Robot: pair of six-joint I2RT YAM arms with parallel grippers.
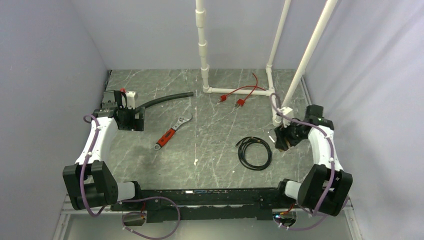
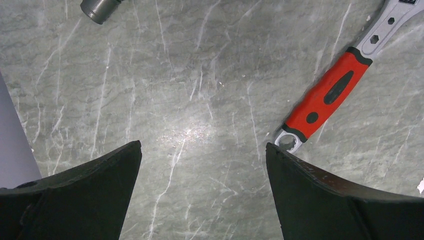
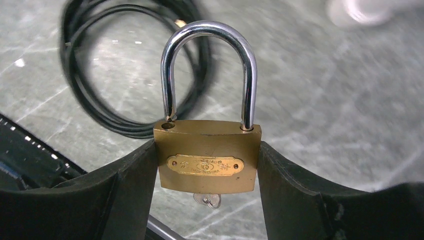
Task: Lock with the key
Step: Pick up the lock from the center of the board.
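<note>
My right gripper (image 3: 207,150) is shut on a brass padlock (image 3: 207,156) and grips its body by both sides above the table. The steel shackle (image 3: 210,65) is unlocked: its left leg is lifted just out of its hole. A silver key (image 3: 207,200) sticks out of the bottom of the padlock. In the top view the right gripper (image 1: 280,137) holds the padlock (image 1: 272,135) at the right side of the table. My left gripper (image 2: 202,150) is open and empty over bare table, at the far left in the top view (image 1: 131,119).
A red-handled adjustable wrench (image 1: 172,132) lies left of centre, also in the left wrist view (image 2: 335,90). A coiled black cable (image 1: 255,152) lies by the right gripper. A black hose (image 1: 165,99), red clip leads (image 1: 240,95) and a white pipe frame (image 1: 240,90) lie at the back.
</note>
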